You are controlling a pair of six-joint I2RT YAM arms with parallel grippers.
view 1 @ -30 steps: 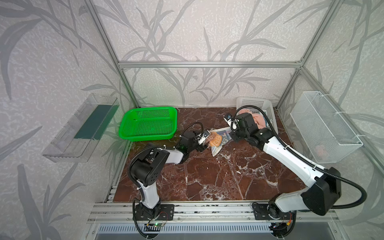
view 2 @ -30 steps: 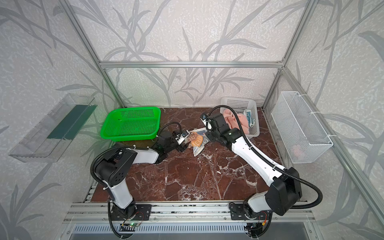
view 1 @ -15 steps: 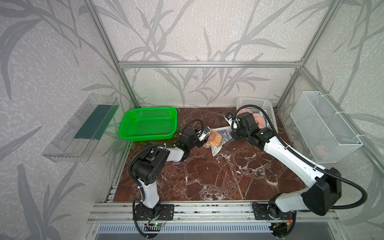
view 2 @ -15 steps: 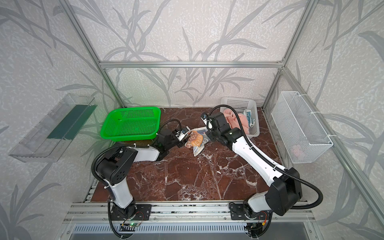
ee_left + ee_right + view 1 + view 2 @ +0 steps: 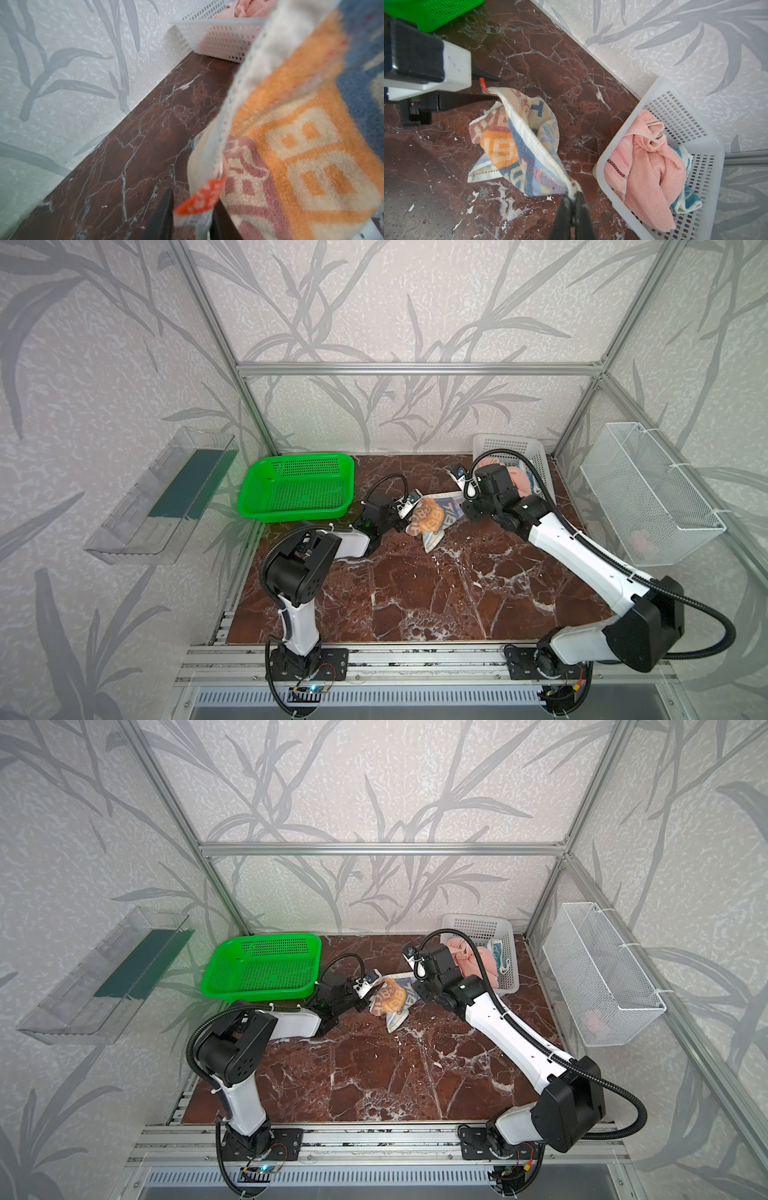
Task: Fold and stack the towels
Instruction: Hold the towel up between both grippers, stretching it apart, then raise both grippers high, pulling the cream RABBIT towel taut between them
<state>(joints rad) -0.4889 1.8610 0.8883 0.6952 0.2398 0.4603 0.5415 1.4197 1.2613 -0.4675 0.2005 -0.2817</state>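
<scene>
Here's where it sits: the multicoloured towel (image 5: pixel 432 518) is strung up over the back of the table (image 5: pixel 415 593), between the green basket (image 5: pixel 297 489) and the white basket (image 5: pixel 681 116), with most of it sagging in a crumpled heap onto the marble. The right pincer (image 5: pixel 572 197) is pressed together on one hemmed corner, and that grip looks solid. The left pincer (image 5: pixel 193 209) is the sketchy bit. Its fingers (image 5: pixel 164 216) sit either side of the opposite corner, right where the orange tag (image 5: pixel 199 199) hangs, but the wrist view is blurry that close, so honestly I can't tell if it's biting cloth or only bracketing the tag. That's my main worry. If it has only caught the tag, or just the thin hem, the corner probably slips out as soon as the arms pull apart to spread the towel flat, and you're back to a lump. The other risk is that the middle is bunched and doubled over on itself, so stretching from two corners could leave a twist in it and make a lopsided fold. The right arm is also working just beside the white basket, where the pink towel (image 5: pixel 648 166) and teal towel (image 5: pixel 687 199) are piled, so a wide swing could bump the rim or drag the pink one out.
</scene>
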